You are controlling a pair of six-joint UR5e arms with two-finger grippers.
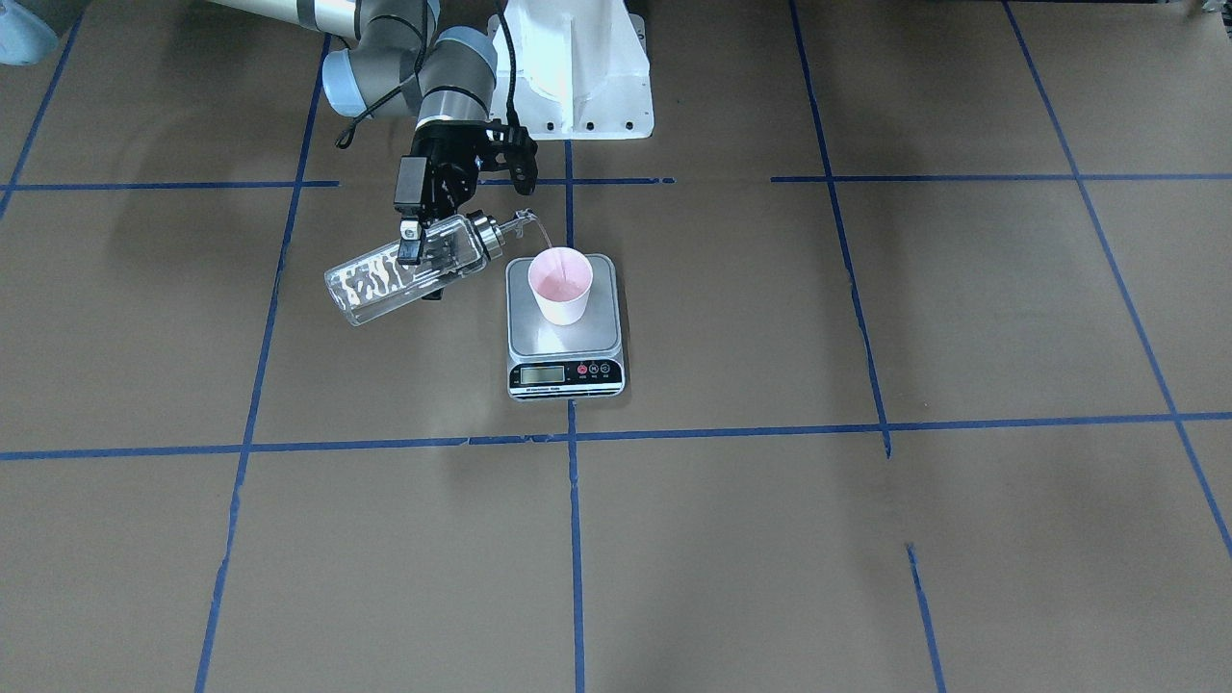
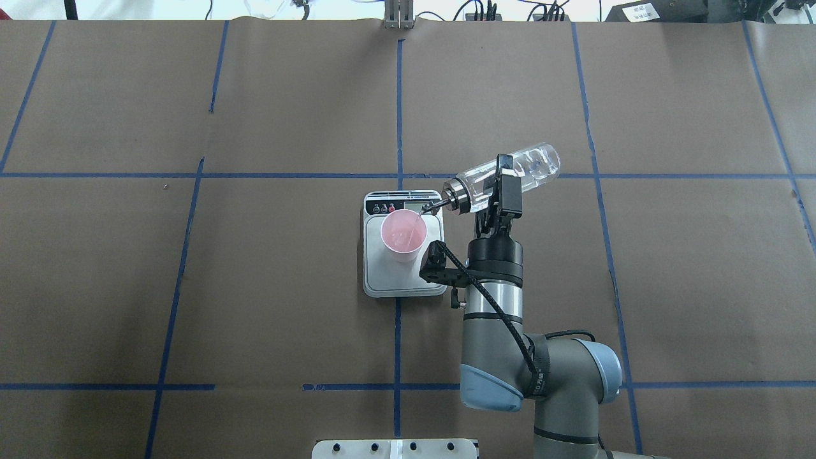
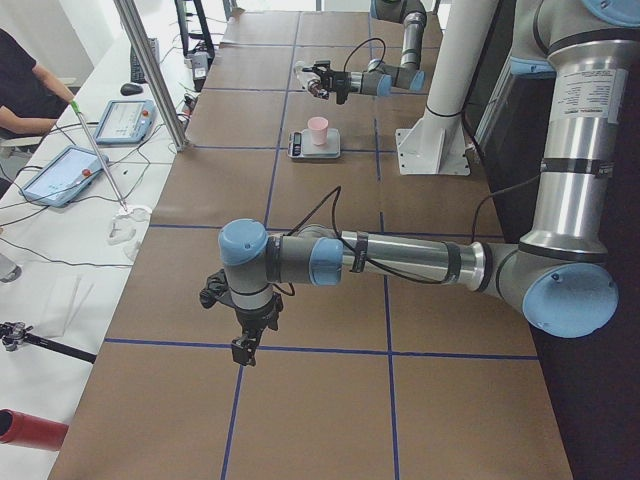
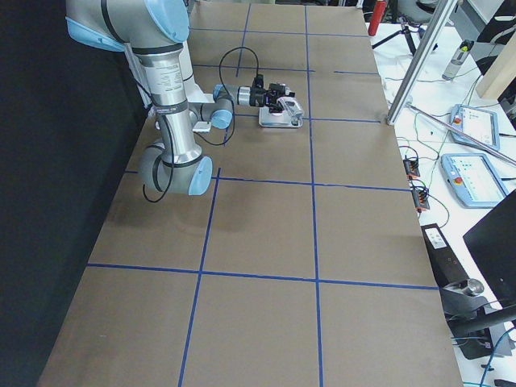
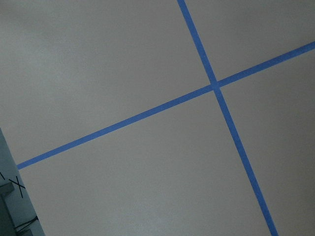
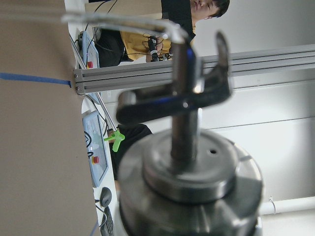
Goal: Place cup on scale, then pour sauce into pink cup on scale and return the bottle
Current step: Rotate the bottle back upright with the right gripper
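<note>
The pink cup (image 1: 561, 282) stands upright on the scale's (image 1: 577, 339) silver platform, near its middle. My right gripper (image 1: 423, 252) is shut on the clear bottle (image 1: 380, 281) and holds it tilted, spout down, beside the scale. The silver spout (image 1: 493, 236) hangs just above the cup's rim, and a thin clear stream arcs into the cup. Liquid shows inside the cup (image 2: 403, 233). The overhead view shows the same grip (image 2: 500, 186) on the bottle (image 2: 532, 166). The spout cap (image 6: 189, 182) fills the right wrist view. My left gripper (image 3: 243, 347) hangs over bare table far from the scale; I cannot tell its state.
The table is brown paper with a blue tape grid (image 1: 573, 438). The white robot base (image 1: 582, 77) stands behind the scale. Operator tables with tablets (image 3: 60, 172) and a person (image 3: 25, 85) lie beyond the table's far edge. The left wrist view shows tape lines (image 5: 214, 87) and the table's edge.
</note>
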